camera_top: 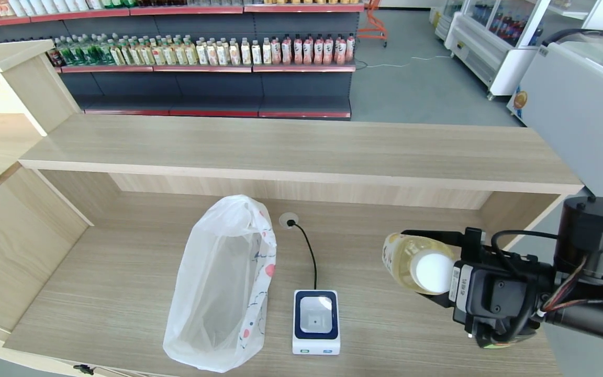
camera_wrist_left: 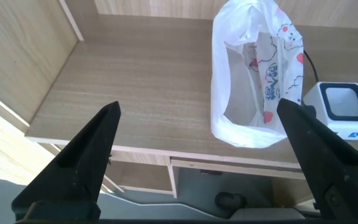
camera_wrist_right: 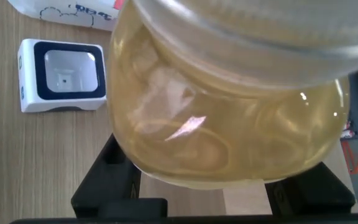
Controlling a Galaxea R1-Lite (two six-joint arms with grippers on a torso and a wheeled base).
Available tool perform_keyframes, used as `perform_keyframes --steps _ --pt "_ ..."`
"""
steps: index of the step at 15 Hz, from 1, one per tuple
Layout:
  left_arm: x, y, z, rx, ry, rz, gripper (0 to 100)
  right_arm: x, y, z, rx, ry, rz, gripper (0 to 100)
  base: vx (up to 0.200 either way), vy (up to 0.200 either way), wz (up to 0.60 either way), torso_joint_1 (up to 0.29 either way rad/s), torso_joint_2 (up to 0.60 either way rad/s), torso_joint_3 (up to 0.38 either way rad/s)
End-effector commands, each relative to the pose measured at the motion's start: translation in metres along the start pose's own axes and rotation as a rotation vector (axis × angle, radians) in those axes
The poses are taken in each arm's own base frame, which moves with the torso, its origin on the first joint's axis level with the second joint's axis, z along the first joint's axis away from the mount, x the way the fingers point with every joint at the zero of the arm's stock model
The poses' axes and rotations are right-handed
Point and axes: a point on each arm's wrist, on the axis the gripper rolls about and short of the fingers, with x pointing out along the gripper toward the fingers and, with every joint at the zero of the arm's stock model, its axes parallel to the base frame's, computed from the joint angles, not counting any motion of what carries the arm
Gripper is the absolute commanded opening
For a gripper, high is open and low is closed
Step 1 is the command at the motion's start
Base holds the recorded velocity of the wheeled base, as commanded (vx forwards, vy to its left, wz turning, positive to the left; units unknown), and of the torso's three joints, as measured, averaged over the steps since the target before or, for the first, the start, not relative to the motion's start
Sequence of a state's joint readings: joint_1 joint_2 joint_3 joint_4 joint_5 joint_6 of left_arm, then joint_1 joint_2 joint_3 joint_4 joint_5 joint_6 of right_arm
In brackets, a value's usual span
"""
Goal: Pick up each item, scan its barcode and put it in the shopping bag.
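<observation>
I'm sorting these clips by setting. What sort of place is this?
Most likely a small grocery or convenience store, at the checkout counter: shelves of bottled drinks behind, glass-fronted chillers to the right, and a barcode scanner beside a shopping bag on it.

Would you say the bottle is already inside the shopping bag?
No, the right gripper holds the bottle above the counter, away from the bag.

Bare wooden counter [camera_top: 118, 272] lies open left of the upright shopping bag [camera_top: 223, 283]. The barcode scanner [camera_top: 316, 322] sits just beside the bag's right, its cable [camera_top: 309, 251] trailing back. A raised ledge [camera_top: 301, 146] walls the rear and a side panel [camera_top: 19, 230] the left. The bottle [camera_top: 403, 256] in the right gripper [camera_top: 427, 264] hangs over the right end, with bare counter between it and the scanner.
</observation>
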State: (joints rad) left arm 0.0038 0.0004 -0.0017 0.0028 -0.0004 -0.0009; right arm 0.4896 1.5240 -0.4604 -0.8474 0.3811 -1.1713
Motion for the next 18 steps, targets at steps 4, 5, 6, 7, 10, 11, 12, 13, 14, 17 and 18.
perform_keyframes --steps 4,5,6,7,10,11,12,13,14,17,18 --pt "0.000 0.000 0.000 -0.004 0.000 0.000 100 -0.003 0.016 -0.006 0.002 0.019 0.056 0 0.000 0.200 0.00 0.001 0.00 0.004" --pt "0.000 0.000 0.000 -0.004 0.000 0.000 100 -0.005 0.023 -0.010 0.016 0.033 0.084 0 0.000 0.200 0.00 0.002 0.00 0.007" --pt "0.000 0.000 0.000 -0.002 0.000 0.000 100 -0.006 0.025 -0.012 0.022 0.042 0.090 0 0.000 0.200 0.00 0.007 0.00 0.002" --pt "0.000 0.000 0.000 -0.002 0.000 0.000 100 -0.005 0.024 -0.012 0.018 0.037 0.081 0 0.000 0.200 0.00 -0.002 0.01 -0.002" --pt "0.000 0.000 0.000 -0.002 0.000 0.000 100 -0.030 0.025 -0.025 0.051 0.002 0.074 0 0.000 0.133 0.00 0.002 0.00 0.002" --pt "0.000 0.000 0.000 -0.002 0.000 0.000 100 -0.040 0.030 -0.035 0.083 0.012 0.086 0 0.000 0.000 0.00 0.000 0.00 0.000" --pt "0.000 0.000 0.000 -0.002 0.000 0.000 100 -0.043 0.031 -0.042 0.102 0.019 0.091 0 0.000 0.000 0.00 0.000 0.00 0.000" --pt "0.000 0.000 0.000 -0.002 0.000 0.000 100 -0.047 0.032 -0.053 0.132 0.026 0.099 0 0.000 0.000 0.00 0.000 0.00 0.000" --pt "0.000 0.000 0.000 -0.002 0.000 0.000 100 -0.045 0.032 -0.057 0.142 0.016 0.106 0 0.000 0.000 0.00 0.000 0.00 0.000" --pt "0.000 0.000 0.000 -0.002 0.000 0.000 100 -0.037 0.028 -0.065 0.153 0.022 0.112 0 0.000 0.000 0.00 0.000 0.00 0.000" --pt "0.000 0.000 0.000 -0.002 0.000 0.000 100 -0.033 0.029 -0.069 0.159 0.023 0.123 0 0.000 0.000 0.00 0.000 0.00 0.000"
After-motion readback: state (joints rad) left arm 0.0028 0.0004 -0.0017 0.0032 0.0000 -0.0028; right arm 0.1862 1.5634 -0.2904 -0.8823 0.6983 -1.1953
